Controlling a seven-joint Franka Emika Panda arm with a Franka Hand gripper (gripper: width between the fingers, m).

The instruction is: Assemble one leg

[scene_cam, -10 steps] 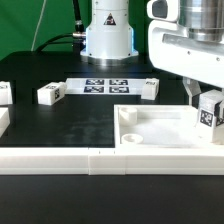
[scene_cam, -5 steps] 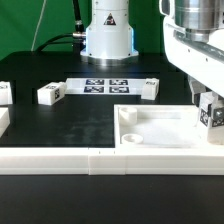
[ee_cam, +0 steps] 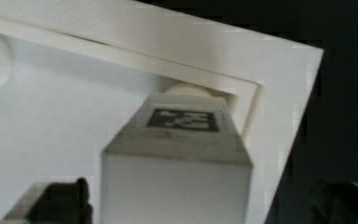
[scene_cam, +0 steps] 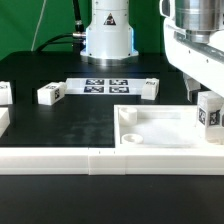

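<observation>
The tool hangs over the near corner of the white top, at the exterior view's right. In the wrist view its two dark fingers stand on either side of the leg. A gap shows on each side, so the tool looks apart and is not squeezing the leg. The gap is wide on the right, so I am fairly sure.

The leg stands up straight in that corner of the top, with its black-and-white tag facing out. Its foot seems to sit where the corner hole would be, but the hole itself is hidden under it.

I think the step in hand is fixing this leg into the top. The leg looks set in place but maybe not yet tight. The next move likely calls for the tool to close on the leg again and turn it, keeping it straight so it does not tip or pop out.

Farther out, three more small white blocks sit on the black worktop: one just beyond the top, one toward the exterior view's left, and one at the edge. The marker board lies flat near the back.

Half a second ago the leg leaned a little between the fingers. Now it stands straight at about the same height. The arm has hardly moved since then.
</observation>
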